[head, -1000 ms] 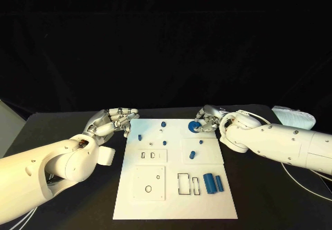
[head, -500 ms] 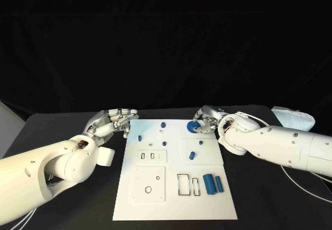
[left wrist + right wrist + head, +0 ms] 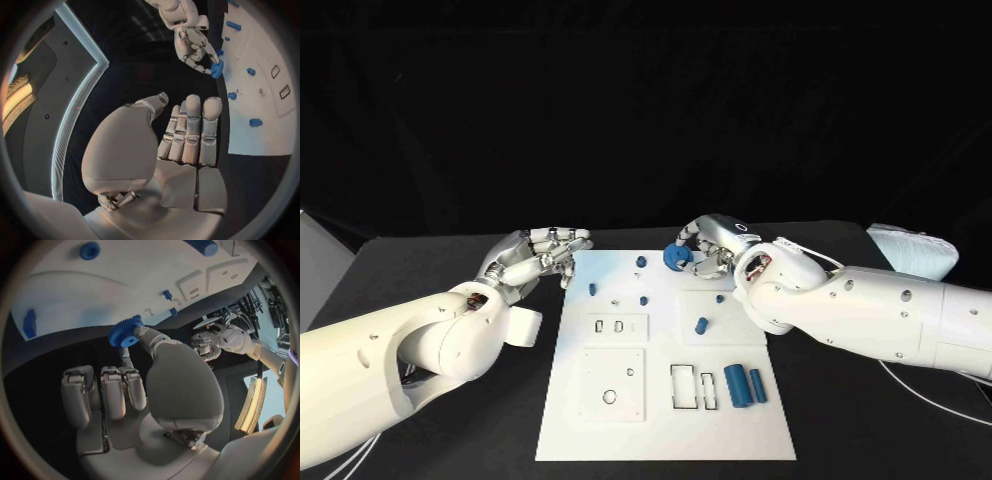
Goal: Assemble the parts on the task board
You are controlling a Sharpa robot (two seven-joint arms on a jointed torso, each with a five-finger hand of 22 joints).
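My right hand (image 3: pixel 708 245) pinches a small blue gear (image 3: pixel 676 257) between thumb and a finger, just above the far edge of the white task board (image 3: pixel 661 400). The toothed gear (image 3: pixel 124 333) shows at the fingertips in the right wrist view, and the gear (image 3: pixel 216 68) also appears in the left wrist view. My left hand (image 3: pixel 538 254) hovers at the board's far left corner, fingers loosely curled, holding nothing. Small blue parts lie on the board: a peg (image 3: pixel 640 261), a block (image 3: pixel 591 287), an oval piece (image 3: pixel 700 323) and two cylinders (image 3: pixel 744 384).
The board carries rectangular slots (image 3: pixel 691 386), a plate with round holes (image 3: pixel 612 382) and a small two-slot plate (image 3: pixel 609 326). A white cloth-like bundle (image 3: pixel 913 246) lies at the table's far right. Black tabletop surrounds the board.
My right hand has lifted the blue gear and carried it leftwards along the board's far edge. The left hand has stayed in place.
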